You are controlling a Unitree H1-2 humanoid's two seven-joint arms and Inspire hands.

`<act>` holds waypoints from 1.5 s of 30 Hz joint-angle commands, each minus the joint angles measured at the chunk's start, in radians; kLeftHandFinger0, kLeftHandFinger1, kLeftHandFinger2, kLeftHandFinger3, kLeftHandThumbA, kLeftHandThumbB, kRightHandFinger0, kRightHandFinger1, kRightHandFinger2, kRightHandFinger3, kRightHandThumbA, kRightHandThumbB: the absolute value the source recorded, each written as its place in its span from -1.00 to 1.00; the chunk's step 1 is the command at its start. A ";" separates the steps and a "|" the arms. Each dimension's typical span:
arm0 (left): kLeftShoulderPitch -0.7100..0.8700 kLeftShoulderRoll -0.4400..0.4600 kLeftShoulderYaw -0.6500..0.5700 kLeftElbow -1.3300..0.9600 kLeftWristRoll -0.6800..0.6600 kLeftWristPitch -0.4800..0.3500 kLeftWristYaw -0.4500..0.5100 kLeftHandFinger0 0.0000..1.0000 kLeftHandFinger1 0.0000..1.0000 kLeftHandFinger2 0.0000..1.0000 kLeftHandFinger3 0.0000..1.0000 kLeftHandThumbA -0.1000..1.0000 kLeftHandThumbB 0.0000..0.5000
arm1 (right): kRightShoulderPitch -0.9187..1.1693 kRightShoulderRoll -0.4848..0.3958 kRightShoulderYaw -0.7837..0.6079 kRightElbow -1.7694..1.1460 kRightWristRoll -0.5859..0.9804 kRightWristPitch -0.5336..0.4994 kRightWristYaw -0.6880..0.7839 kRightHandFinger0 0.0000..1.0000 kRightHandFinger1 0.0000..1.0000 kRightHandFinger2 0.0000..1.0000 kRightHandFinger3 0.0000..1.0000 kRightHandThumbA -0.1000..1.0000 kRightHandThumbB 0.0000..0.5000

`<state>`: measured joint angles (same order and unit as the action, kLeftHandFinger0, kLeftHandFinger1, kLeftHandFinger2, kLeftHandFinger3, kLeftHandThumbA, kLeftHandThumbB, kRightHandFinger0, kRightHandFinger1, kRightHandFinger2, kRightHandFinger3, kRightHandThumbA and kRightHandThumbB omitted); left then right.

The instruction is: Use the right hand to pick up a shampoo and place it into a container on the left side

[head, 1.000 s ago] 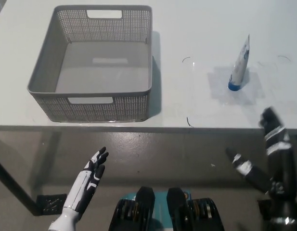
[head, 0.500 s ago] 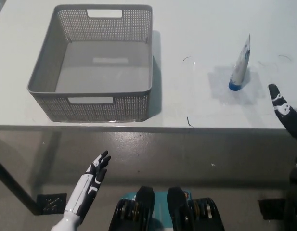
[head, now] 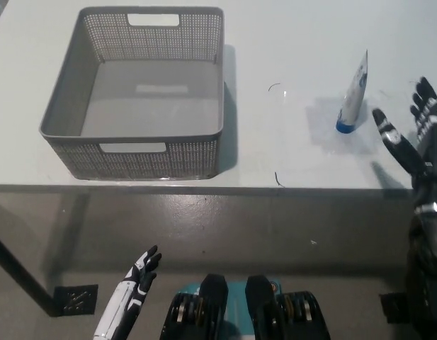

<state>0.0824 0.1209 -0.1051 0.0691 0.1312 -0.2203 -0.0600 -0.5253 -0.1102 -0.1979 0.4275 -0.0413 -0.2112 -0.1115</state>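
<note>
Head view: the black right robot hand (head: 415,138) rises over the right edge of the white bench (head: 289,156), its fingers spread apart and holding nothing; the right frame edge cuts off part of it, and its forearm runs down out of the picture. The shampoo (head: 353,95), a white and blue tube, stands on its blue cap just beside that hand, apart from it. Its long axis is near upright, leaning slightly, the flat crimped end pointing up. The print on it is too small to read. The grey mesh container (head: 76,134) sits well apart on the bench's left side. The white left robot hand (head: 142,268) rests low at lower left, below the bench edge, fingers loosely apart, its arm cut off by the bottom edge.
</note>
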 commanded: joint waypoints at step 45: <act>-0.028 0.002 -0.002 0.012 -0.003 -0.039 -0.007 1.00 1.00 1.00 1.00 1.00 -0.11 | -0.422 -0.033 0.043 0.663 0.036 -0.100 -0.049 1.00 1.00 1.00 1.00 0.50 0.78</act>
<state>0.0588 0.1178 -0.1053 0.0991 0.1268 -0.2342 -0.0608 -0.8668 -0.1402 -0.1613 1.0795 -0.0148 -0.2595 -0.1392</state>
